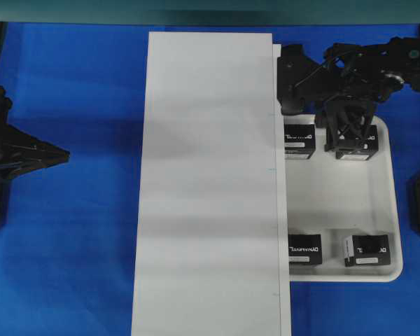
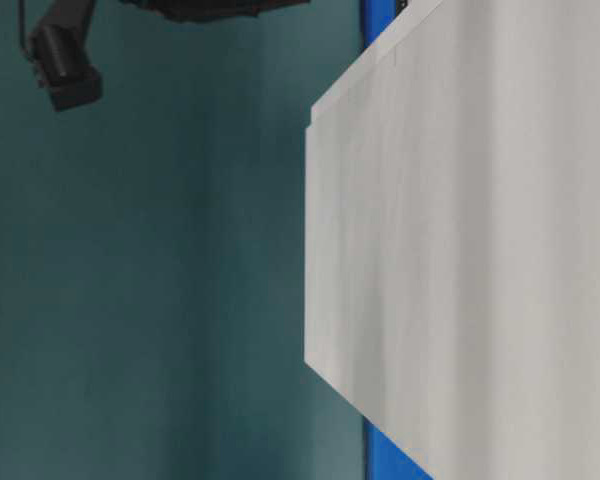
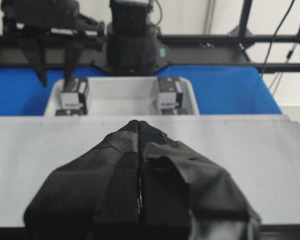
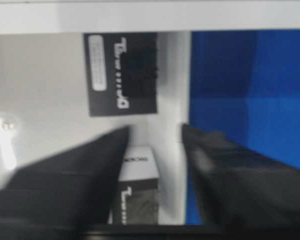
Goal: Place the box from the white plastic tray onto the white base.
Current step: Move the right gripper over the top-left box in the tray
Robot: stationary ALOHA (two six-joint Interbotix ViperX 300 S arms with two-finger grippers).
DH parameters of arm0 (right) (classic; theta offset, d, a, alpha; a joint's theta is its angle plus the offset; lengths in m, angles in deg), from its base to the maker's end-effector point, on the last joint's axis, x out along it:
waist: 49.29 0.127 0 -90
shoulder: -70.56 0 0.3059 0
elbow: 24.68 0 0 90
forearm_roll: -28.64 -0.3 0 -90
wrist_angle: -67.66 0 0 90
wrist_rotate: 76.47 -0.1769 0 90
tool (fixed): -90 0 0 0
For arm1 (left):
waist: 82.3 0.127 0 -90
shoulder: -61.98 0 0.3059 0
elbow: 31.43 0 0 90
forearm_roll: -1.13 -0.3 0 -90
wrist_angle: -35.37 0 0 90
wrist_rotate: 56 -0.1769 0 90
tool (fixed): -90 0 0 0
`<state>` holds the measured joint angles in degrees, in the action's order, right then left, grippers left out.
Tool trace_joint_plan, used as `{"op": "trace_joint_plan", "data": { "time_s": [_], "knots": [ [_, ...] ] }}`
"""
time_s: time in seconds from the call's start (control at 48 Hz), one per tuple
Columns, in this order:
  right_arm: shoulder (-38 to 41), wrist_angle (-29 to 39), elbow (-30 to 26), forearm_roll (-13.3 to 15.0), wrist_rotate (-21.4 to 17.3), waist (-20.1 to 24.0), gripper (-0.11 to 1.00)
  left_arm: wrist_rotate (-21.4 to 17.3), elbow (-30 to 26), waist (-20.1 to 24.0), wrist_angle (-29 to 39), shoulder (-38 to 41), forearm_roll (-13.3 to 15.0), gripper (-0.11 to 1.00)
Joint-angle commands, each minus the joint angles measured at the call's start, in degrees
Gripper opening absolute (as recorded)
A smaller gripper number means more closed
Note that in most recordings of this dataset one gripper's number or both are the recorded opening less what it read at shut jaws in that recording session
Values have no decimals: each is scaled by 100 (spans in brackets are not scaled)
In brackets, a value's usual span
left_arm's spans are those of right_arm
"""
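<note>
The right gripper [image 1: 350,143], fingers spread, is straddling the box [image 1: 356,148] beneath it in the white plastic tray [image 1: 392,210]; it should centre before clenching, though it is still above the box, not touching it.

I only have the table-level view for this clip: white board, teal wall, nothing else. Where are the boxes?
Observer: All four boxes sit in the white plastic tray, one near each corner. None is on the white base.
Operator: Is either arm working?
Observer: The right gripper is over the box at the tray's top-right corner in the overhead view, fingers open on either side of it.
Operator: And the left?
Observer: The left gripper is shut, off the opposite side of the base.
</note>
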<state>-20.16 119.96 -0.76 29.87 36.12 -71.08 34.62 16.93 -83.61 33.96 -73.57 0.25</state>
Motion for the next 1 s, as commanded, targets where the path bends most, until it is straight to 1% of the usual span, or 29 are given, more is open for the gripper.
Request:
{"op": "trace_joint_plan", "data": {
  "time_s": [0.0, 0.063, 0.104, 0.146, 0.188, 0.354, 0.438, 0.563, 0.688, 0.75, 0.792, 0.98],
  "knots": [
    [123, -141, 35, -18, 26, 9, 67, 9, -167, -9, -26, 26, -18, -7],
    [158, -176, 79, -79, 35, 18, 84, 9, -167, -9, -26, 35, -18, -7],
    [158, -185, 70, -167, 44, 9, 92, 9, -167, -18, -26, 44, -9, -7],
    [167, -211, 70, -255, 44, 9, 97, 9, -167, -9, -26, 35, -9, -7],
    [185, -220, 62, -299, 44, 9, 100, 9, -167, -9, -26, 35, -18, -7],
    [246, -211, 44, -501, 44, -53, 100, 0, -167, -26, -26, 18, -9, -7],
    [308, -158, 18, -598, 123, -149, 100, 9, -167, -26, -26, 26, -9, -7],
    [448, -176, -62, -967, 448, -325, 100, 9, -167, -26, -26, 18, -9, -7],
    [615, -176, -149, -1239, 861, -396, 100, 9, -167, -26, -18, 18, -9, -7],
    [703, -176, -176, -1362, 976, -422, 100, 18, -167, -35, -26, 18, -9, -7],
    [756, -185, -185, -1397, 1020, -431, 100, 9, -167, -35, -18, 18, -18, -7],
    [932, -290, -193, -1397, 1055, -431, 100, 9, -167, -44, -18, 18, -9, -7]
  ]
}}
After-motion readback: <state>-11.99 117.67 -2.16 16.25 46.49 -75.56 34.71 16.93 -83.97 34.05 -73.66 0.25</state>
